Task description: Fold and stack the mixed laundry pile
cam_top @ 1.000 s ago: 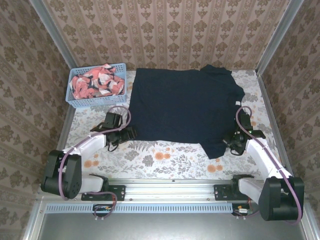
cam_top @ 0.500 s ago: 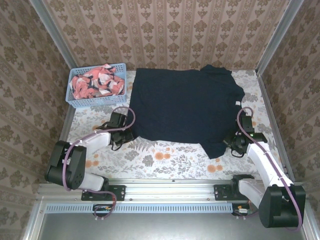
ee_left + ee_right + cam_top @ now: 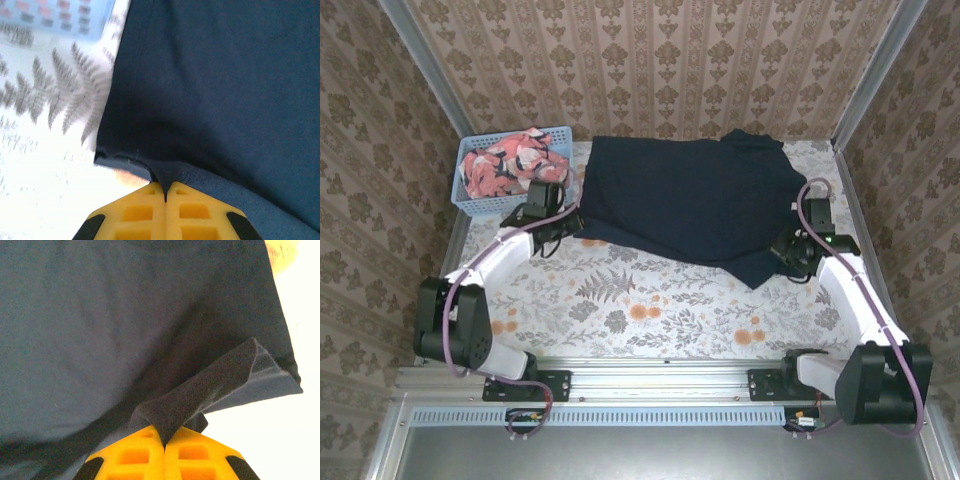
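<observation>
The dark navy garment (image 3: 690,200) lies spread across the back middle of the table, its near edge lifted and drawn toward the back. My left gripper (image 3: 568,222) is shut on its near left corner (image 3: 165,177), the cloth pinched between the yellow jaws. My right gripper (image 3: 788,252) is shut on the near right corner (image 3: 200,400), a fold of navy fabric running into its jaws. The coral-pink printed garment (image 3: 515,168) lies bunched in the light blue basket (image 3: 480,205) at the back left.
The floral tablecloth (image 3: 640,300) covers the table. Patterned walls stand close on three sides, with metal posts at the back corners. The basket edge (image 3: 60,20) shows in the left wrist view, beyond the navy hem.
The left gripper has shut on the navy garment's near left corner. Both arms have moved toward the back, pulling the near edge with them; the garment now covers less of the table.
</observation>
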Available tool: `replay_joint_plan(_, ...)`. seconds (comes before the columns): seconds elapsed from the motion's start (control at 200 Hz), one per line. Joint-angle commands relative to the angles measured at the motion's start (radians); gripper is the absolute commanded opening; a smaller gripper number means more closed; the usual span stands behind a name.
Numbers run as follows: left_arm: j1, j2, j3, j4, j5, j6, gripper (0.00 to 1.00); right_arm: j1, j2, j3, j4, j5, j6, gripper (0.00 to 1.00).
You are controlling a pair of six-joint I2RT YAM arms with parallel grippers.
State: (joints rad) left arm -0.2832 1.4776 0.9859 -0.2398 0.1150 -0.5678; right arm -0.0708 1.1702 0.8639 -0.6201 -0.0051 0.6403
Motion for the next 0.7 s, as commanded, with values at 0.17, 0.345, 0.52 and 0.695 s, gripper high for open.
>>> replay_joint_plan(0.17, 0.029, 0.209, 0.236, 0.046, -0.002, 0.018, 0.0, -0.053, 0.205, 0.212, 0.128, 0.006, -0.034, 0.0)
replay_joint_plan(0.345, 0.031, 0.339, 0.368, 0.03, -0.01, 0.017, 0.0, -0.069, 0.416, 0.356, 0.156, -0.013, -0.048, 0.0)
replay_joint_plan(0.52, 0.037, 0.447, 0.47, 0.016, -0.02, 0.011, 0.0, -0.084, 0.627, 0.494, 0.243, -0.093, -0.035, 0.01)
replay_joint_plan(0.695, 0.04, 0.559, 0.642, -0.058, 0.01, 0.03, 0.87, -0.094, 0.761, 0.662, 0.325, -0.147, -0.047, 0.62)
